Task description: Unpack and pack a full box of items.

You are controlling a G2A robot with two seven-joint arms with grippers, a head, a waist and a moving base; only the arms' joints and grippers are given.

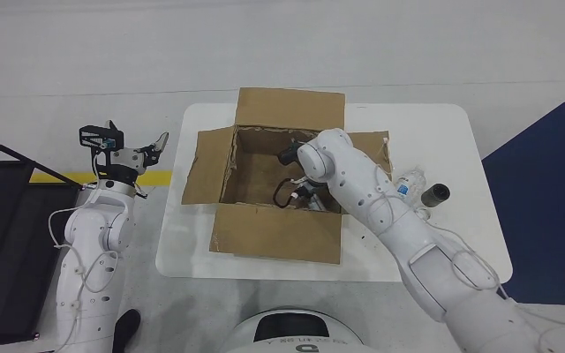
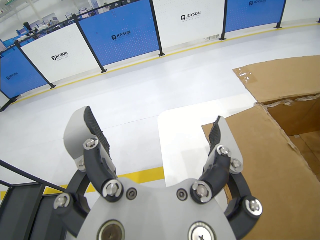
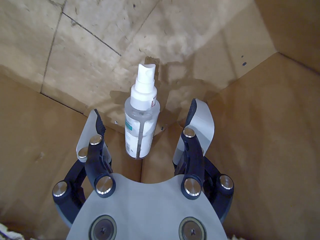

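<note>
top view shows the white bench carrying a large cardboard box with all four flaps folded outward, set on the middle of the bench toward its left half. the right arm crosses from the near right corner and bends down into the open box. the left arm stands off the bench's left side, above the grey floor and its yellow line, well apart from the box's inside.

the left tool points away from the robot, just beside the bench's left edge. in the left wrist view the left tool has its fingers spread wide with nothing between them, and the box's left flap lies beyond its right finger.

in the right wrist view the right tool sits deep inside the box, brown walls all round, near a corner. its fingers are spread. a clear spray bottle with a white pump head sits between them, apart from both pads, a gap on each side. i cannot tell whether the bottle lies flat or leans on the cardboard.

on the bench to the right of the box rest a crumpled clear packet and, just beside it, a small dark cylinder.
</note>
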